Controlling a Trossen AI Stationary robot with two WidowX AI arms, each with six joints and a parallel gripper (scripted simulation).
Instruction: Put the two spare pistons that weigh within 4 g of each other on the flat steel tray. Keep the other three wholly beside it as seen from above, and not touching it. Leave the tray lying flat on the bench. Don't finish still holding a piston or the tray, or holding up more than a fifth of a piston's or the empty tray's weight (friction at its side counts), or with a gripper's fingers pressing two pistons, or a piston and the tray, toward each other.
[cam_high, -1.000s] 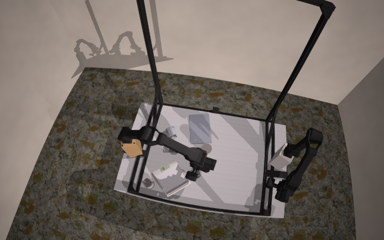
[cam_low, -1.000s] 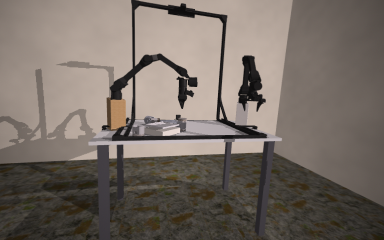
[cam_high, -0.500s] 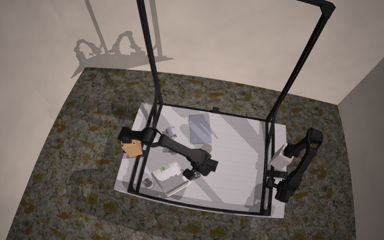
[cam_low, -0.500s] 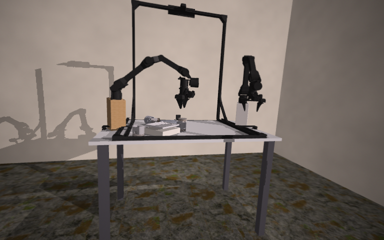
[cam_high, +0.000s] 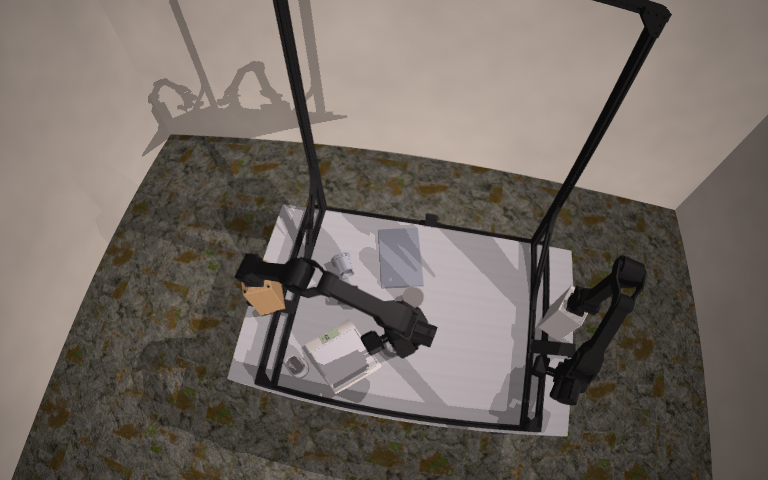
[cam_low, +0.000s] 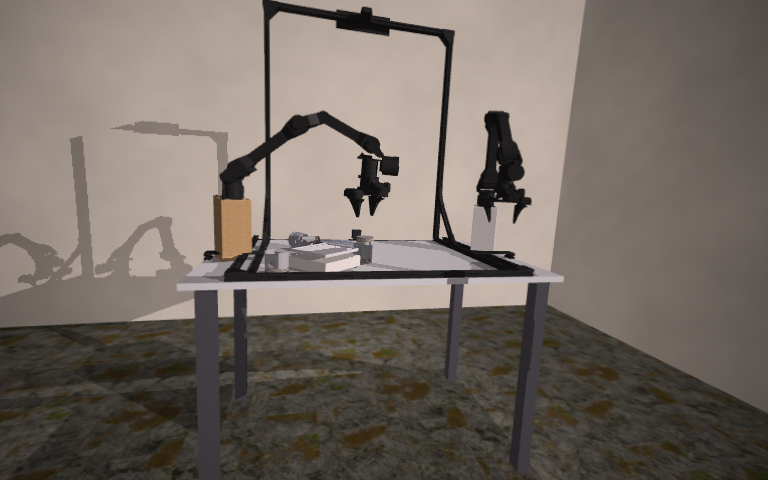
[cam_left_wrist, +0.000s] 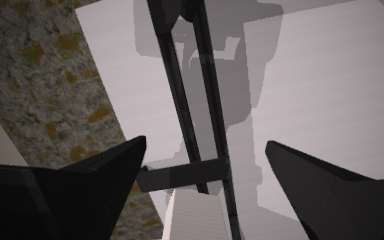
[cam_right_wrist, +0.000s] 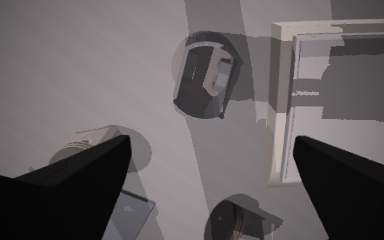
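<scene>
The flat grey steel tray (cam_high: 396, 243) (cam_right_wrist: 131, 217) lies at the back of the bench. Several pistons stand off it: a silver one (cam_high: 342, 264) left of the tray, one with its crown up (cam_high: 412, 296) just in front of it, an open-side-up one (cam_right_wrist: 205, 80) right of the scale, one (cam_high: 296, 365) (cam_low: 277, 260) left of the scale, and a dark-crowned one (cam_right_wrist: 222, 220) mostly hidden by the arm in the top view. My right gripper (cam_low: 364, 215) (cam_right_wrist: 212, 145) is open and empty, high above the open-side-up piston. My left gripper (cam_low: 501, 221) (cam_left_wrist: 207, 143) is open and empty at the far right.
A white weighing scale (cam_high: 352, 362) (cam_low: 325, 260) (cam_right_wrist: 279, 100) with a green display (cam_high: 329, 337) sits at the front left, with nothing on its platform; the reading is too small to tell. Black frame rails (cam_low: 351, 275) run along the bench edges, with uprights at the back corners.
</scene>
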